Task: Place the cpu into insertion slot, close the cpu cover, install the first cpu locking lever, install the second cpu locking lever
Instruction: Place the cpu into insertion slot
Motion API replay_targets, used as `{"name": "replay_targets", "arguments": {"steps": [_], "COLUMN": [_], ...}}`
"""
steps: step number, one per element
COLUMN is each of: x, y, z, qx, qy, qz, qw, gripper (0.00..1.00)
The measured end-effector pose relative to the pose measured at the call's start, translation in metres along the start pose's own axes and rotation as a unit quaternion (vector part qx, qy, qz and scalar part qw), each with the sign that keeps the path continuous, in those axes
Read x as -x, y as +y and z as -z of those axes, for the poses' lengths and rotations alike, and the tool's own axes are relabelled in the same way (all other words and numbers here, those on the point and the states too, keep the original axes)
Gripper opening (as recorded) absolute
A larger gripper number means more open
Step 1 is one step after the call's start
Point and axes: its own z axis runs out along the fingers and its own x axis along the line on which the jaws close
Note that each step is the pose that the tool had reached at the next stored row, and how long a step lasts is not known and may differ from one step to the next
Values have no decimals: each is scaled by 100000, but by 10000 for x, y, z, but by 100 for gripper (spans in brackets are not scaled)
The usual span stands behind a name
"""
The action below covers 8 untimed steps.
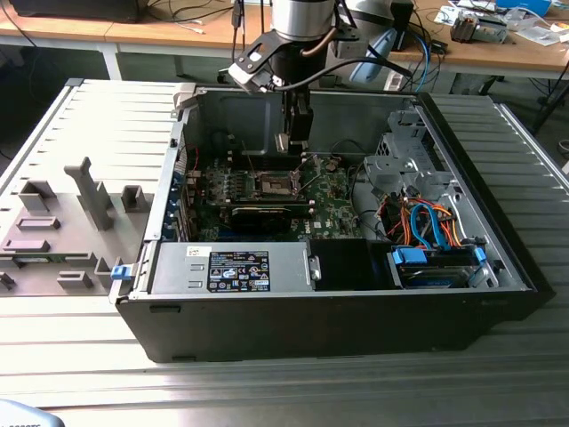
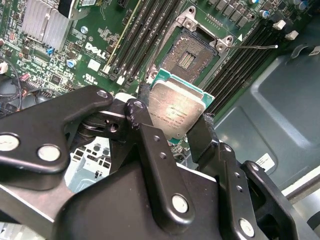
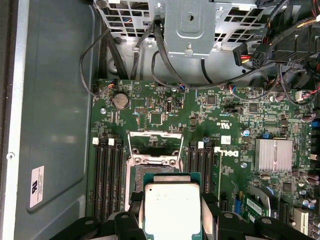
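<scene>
One claw [image 2: 172, 125] w/ cpu [image 2: 176, 107] in grip nr insertion slot [image 2: 192, 52], cpu part-hidden by fingers [image 2: 150, 145]

Silvery-topped cpu [image 2: 175, 107] between the jaws, above the uncovered, dark-centred insertion slot [image 2: 187, 52]

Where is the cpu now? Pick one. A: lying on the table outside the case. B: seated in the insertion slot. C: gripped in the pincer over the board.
C: in the second wrist view the cpu is clamped in the pincer, and the insertion slot beyond it is bare.
</scene>
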Motion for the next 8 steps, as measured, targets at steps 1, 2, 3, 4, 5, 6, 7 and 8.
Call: {"name": "replay_targets", "arguments": {"steps": [1,2,3,4,5,6,7,8], "x": [0,0,0,0,0,0,0,0], "y": [0,0,0,0,0,0,0,0], "z": [-2,-4,-5,-5,-7,-7,-8,-10], "qx": [-2,-1,-1,0,-2,-1,-1,0], "qy": [3,0,1,2,1,-1,2,2], "qz": [0,1,2,3,1,2,0,0], "qw": [100000,100000,100000,100000,100000,100000,100000,100000], "gripper": [55,55,55,55,55,55,55,55]}}
